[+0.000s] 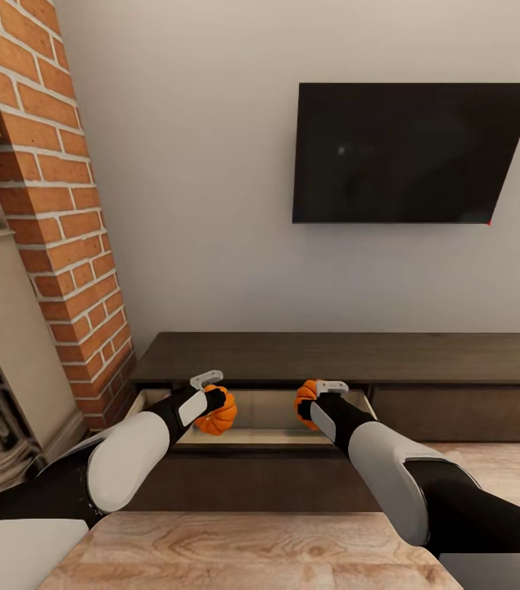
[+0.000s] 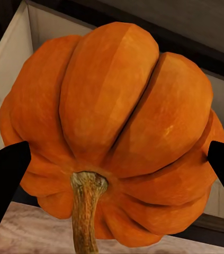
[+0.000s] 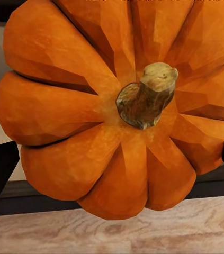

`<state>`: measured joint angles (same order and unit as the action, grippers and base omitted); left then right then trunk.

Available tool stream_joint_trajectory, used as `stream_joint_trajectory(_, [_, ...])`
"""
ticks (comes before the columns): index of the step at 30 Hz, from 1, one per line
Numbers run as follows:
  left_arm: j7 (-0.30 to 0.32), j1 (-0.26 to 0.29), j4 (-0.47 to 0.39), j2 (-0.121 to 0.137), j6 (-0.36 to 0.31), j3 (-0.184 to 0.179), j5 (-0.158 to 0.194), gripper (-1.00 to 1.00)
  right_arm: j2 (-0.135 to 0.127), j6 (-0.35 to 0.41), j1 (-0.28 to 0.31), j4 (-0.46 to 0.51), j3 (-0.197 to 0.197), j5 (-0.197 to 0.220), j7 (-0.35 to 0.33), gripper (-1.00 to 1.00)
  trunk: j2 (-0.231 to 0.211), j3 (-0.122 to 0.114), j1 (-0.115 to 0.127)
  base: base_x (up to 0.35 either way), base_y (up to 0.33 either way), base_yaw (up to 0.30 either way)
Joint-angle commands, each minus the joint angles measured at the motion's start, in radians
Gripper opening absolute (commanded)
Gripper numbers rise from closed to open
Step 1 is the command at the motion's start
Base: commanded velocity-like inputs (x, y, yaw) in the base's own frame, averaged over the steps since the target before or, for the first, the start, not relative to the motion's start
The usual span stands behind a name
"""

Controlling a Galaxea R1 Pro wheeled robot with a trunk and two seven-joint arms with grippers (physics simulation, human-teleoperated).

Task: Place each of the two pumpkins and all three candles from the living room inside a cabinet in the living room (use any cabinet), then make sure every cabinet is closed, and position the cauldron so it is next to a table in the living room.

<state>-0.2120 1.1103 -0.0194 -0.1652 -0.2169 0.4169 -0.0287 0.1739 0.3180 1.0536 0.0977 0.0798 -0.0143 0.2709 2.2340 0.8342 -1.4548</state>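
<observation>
We've got both arms over the open drawer of the long dark-brown wooden TV cabinet. L gripper clamped on a bright orange ribbed pumpkin, R gripper clamped on the second orange pumpkin. Both pumpkins sit above the drawer's pale tan inside, R one w/ stem toward the wrist cam.

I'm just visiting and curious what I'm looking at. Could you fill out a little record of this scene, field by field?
Left gripper: shut on the left pumpkin
Right gripper: shut on the right pumpkin
Pumpkin position: both held above the open drawer
Cabinet: long, low, dark brown, against the wall
Drawer state: pulled open, pale inside; contents cannot be told
Above cabinet: black TV on the wall
Left of cabinet: red-brick fireplace
</observation>
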Motion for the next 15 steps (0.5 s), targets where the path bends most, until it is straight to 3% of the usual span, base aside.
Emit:
stream_joint_trajectory(1, [-0.004, 0.000, -0.002, 0.000, -0.006, 0.005, -0.004, -1.00, 0.001, 0.004, 0.000, 0.002, 0.008, -0.001, 0.001, -1.00, 0.000, 0.001, 0.000, 0.000, 0.000, 0.000])
stream_joint_trajectory(11, [-0.002, 0.000, -0.004, -0.001, -0.006, 0.005, -0.001, -1.00, 0.001, 0.009, 0.000, 0.002, 0.008, 0.001, -0.001, -1.00, 0.000, 0.001, 0.000, 0.000, 0.000, 0.000])
stream_joint_trajectory(15, [-0.001, 0.000, -0.003, -0.002, -0.006, 0.005, -0.001, -1.00, -0.013, 0.009, 0.000, 0.000, 0.009, 0.003, -0.004, -1.00, 0.000, 0.001, 0.000, 0.000, 0.000, 0.000])
